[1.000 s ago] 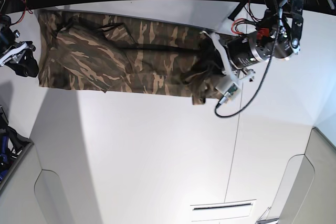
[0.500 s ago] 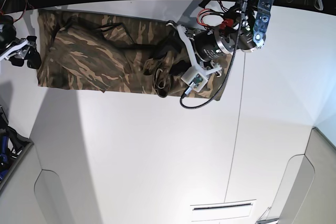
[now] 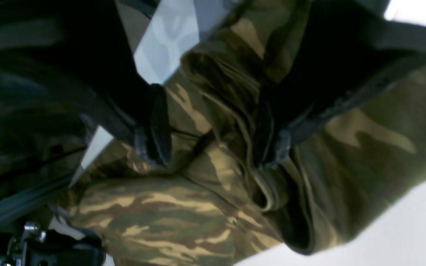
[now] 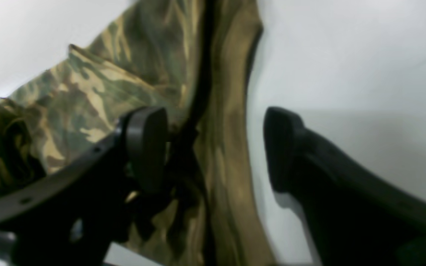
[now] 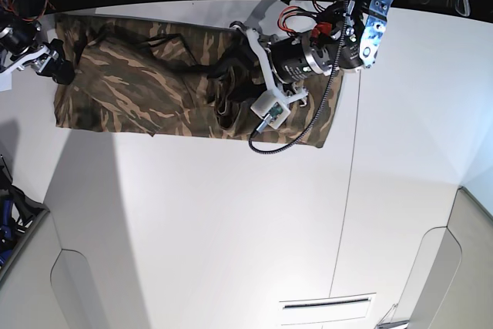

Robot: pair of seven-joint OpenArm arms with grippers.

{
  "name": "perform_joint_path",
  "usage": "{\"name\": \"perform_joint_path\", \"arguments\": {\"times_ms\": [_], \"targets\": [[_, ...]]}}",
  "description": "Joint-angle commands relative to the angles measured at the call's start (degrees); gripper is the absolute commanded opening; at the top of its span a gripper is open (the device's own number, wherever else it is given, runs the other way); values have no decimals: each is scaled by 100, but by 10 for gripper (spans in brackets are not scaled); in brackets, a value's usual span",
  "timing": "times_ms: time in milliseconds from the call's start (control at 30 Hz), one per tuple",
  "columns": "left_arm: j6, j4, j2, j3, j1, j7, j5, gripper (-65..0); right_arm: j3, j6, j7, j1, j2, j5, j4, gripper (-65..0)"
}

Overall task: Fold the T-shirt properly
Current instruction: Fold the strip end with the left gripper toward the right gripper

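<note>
— What is recorded of the grippers?
— The left gripper (image 3: 213,155) is seen spread wide over a bunched fold of the T-shirt (image 5: 131,82); nothing is clamped. The right gripper (image 4: 216,147) is likewise parted, straddling the shirt's edge.
— And the surface?
— The shirt is laid along the far side of a white table (image 5: 231,229); a dark background is noted beyond.

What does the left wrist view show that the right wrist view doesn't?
Left wrist only: bunched folds of the T-shirt between and below the open jaws of the left gripper. Right wrist only: the right gripper, jaws open, astride the shirt's edge, one jaw over bare white table. Both: camouflage cloth, open jaws holding nothing.
</note>
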Motion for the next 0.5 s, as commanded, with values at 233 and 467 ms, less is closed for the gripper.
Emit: {"name": "perform_joint_path", "arguments": {"times_ms": [233,467], "targets": [[-750,446,7,-2,-46,7,-931,-268,-269,63,114,13,81,103,11,-243],[-886,660,2,-455,-48,125,-649,-478,-299,61,170,11,83,101,11,-243]]}}
